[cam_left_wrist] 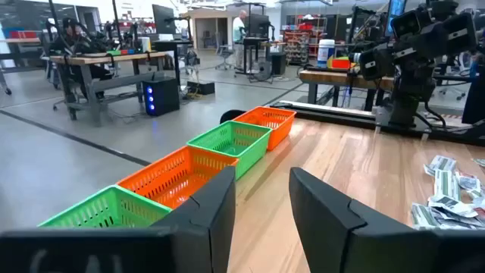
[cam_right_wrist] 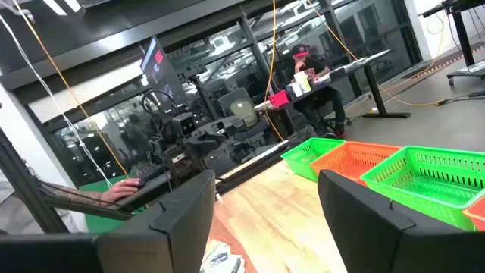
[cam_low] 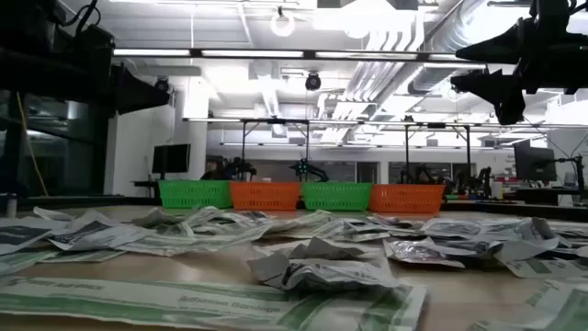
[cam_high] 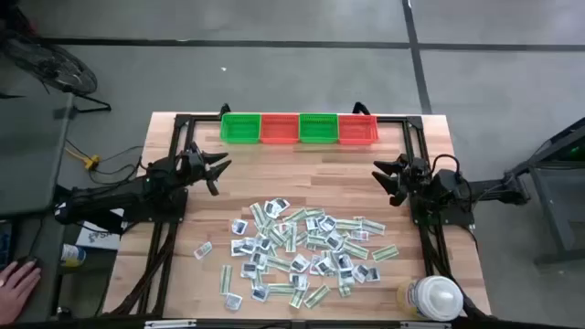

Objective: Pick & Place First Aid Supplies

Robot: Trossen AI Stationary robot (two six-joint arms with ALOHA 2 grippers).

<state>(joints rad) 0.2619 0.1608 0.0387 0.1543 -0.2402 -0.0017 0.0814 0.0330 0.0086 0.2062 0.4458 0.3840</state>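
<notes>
First aid supplies (cam_high: 302, 251), small flat white-grey and pale-green paper packets, lay heaped mid-table; light, limp, probably slippery, best pinched by an edge. Left gripper (cam_high: 218, 170) and right gripper (cam_high: 384, 179) hovered spread, empty.

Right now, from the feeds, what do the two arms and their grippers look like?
Both arms are dark, near-black jointed links with black cables running along them. The left gripper and the right gripper each carry two flat, dark, matte fingers with squared, wedge-like tips. No coloured markings or labels are visible on either one.
</notes>
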